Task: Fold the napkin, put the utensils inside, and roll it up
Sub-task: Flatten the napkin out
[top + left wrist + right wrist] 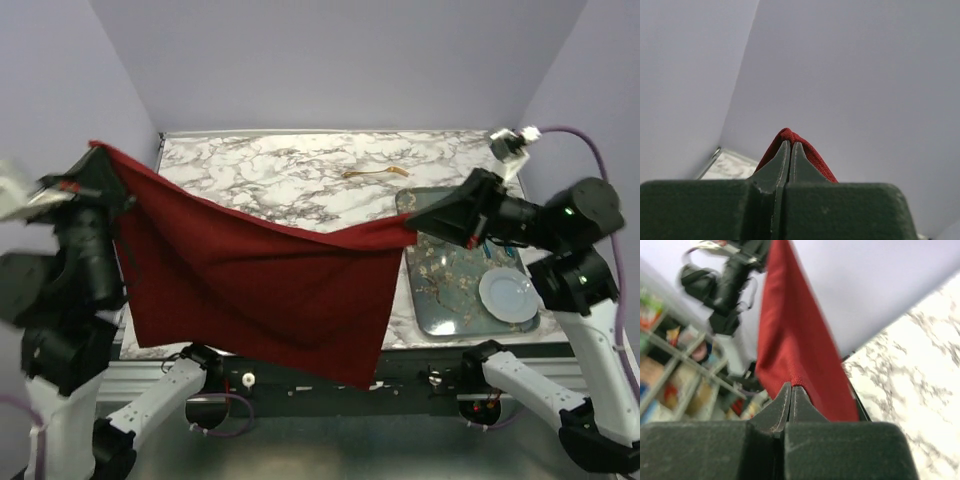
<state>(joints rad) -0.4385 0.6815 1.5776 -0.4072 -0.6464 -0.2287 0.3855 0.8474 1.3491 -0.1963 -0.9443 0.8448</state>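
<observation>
Much of the counter is being hidden by the hanging napkin. The gold utensil is being shown too small to identify. Background shelves are being blurred.

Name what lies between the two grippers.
The napkin hangs stretched between left gripper and right gripper, a corner pinched in each; the top view shows it.

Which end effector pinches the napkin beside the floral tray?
The right end effector, shut on a napkin corner by the tray's far left corner; the left end effector grips its corner past the table's left edge.
</observation>
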